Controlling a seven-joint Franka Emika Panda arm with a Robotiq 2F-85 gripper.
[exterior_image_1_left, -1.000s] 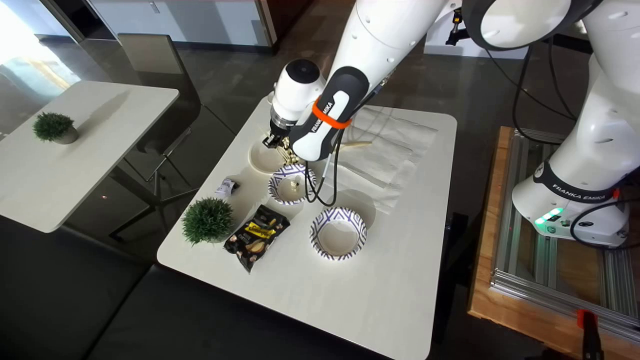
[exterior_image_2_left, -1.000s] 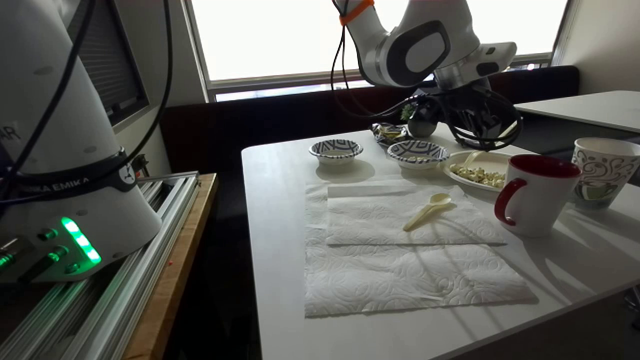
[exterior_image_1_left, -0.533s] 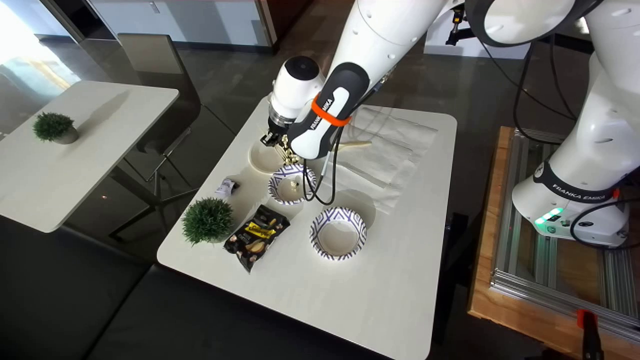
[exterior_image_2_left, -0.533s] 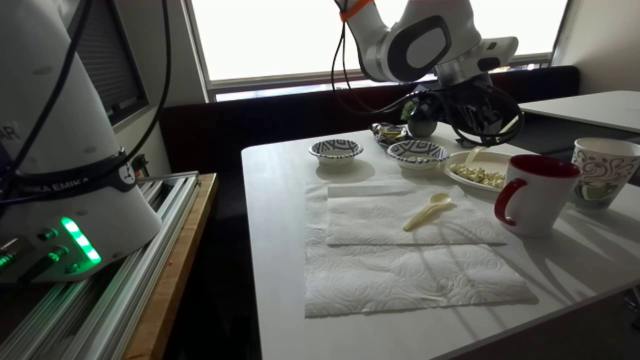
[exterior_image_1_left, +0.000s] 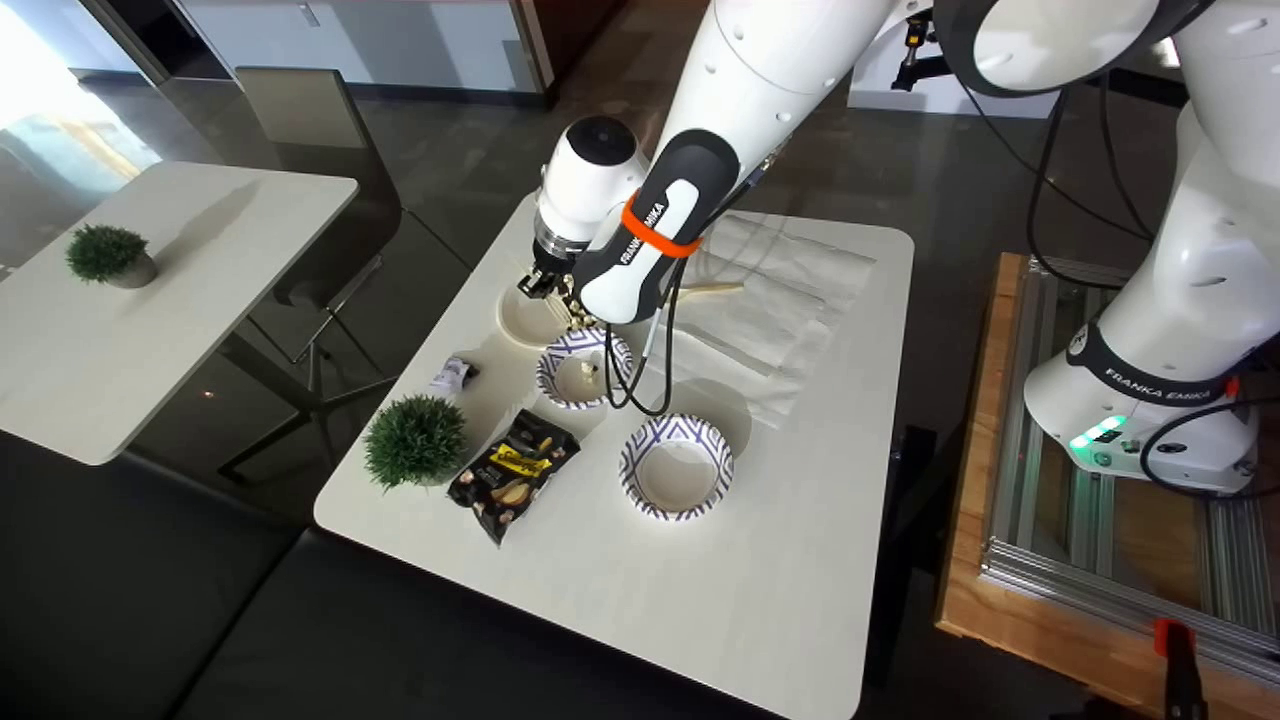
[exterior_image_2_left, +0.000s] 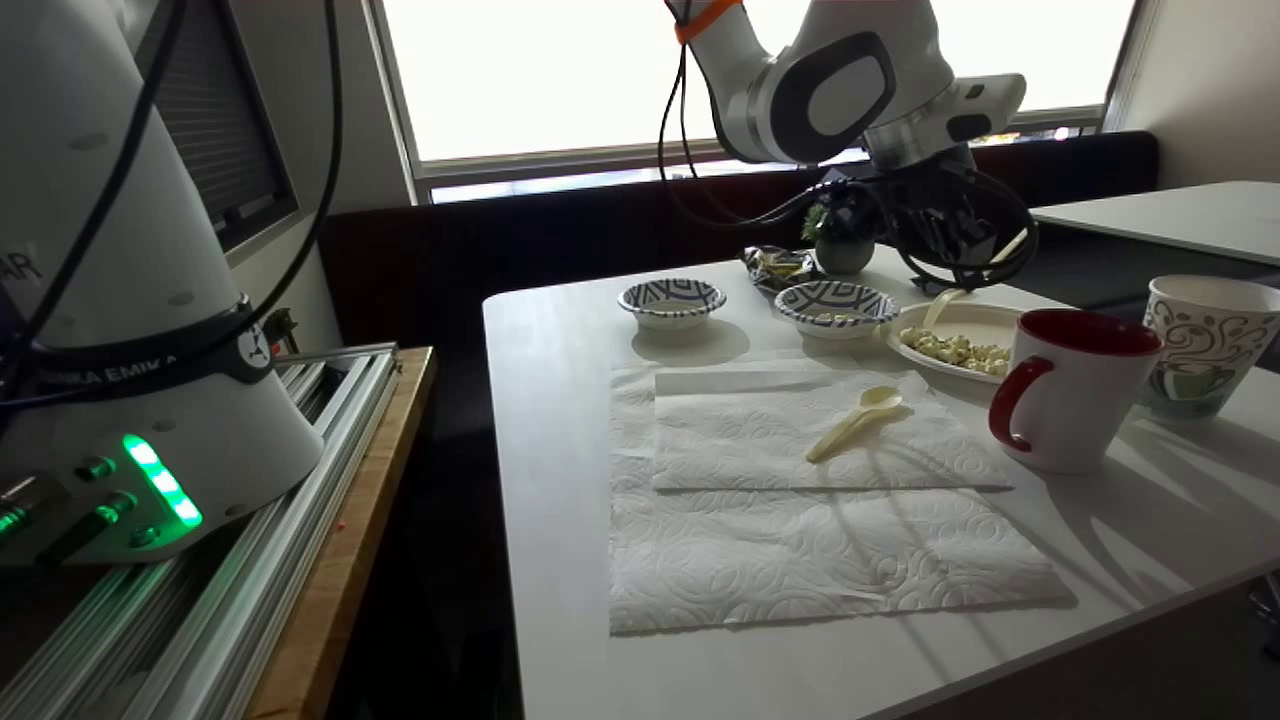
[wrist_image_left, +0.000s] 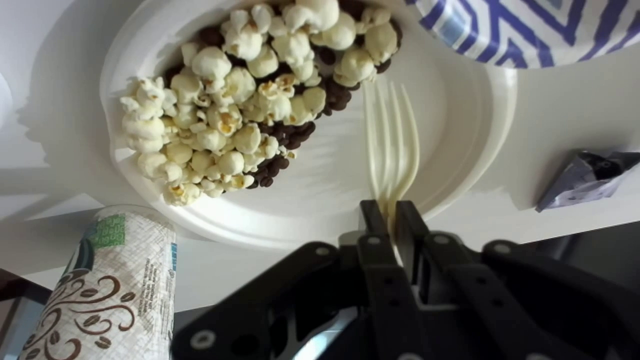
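My pincer (wrist_image_left: 390, 212) is clamped on 1 fork (wrist_image_left: 388, 192); the fork points up-frame in the wrist view, over the right half of 1 plate (wrist_image_left: 325, 190). Touching or not, can't tell. Popcorn (wrist_image_left: 220, 130) heaped on the plate's upper left, dark bits (wrist_image_left: 295, 134) poking out; too jumbled to count. Same view: 1 cup (wrist_image_left: 115, 295) lower left, 1 wrapper (wrist_image_left: 575, 190) right. Bowls: 2. In an exterior view: upper bowl (exterior_image_1_left: 553, 378) near mid-frame, close to the plate; lower bowl (exterior_image_1_left: 672, 480) apart from it; 1 snack bag (exterior_image_1_left: 515, 472) left. In an exterior view: 1 mug (exterior_image_2_left: 1075, 400) right, 1 spoon (exterior_image_2_left: 850, 423) centre on paper towels (exterior_image_2_left: 760, 560). Table (exterior_image_1_left: 780, 570) edge runs tight left of the plate; widest stretch lies below the bowls.
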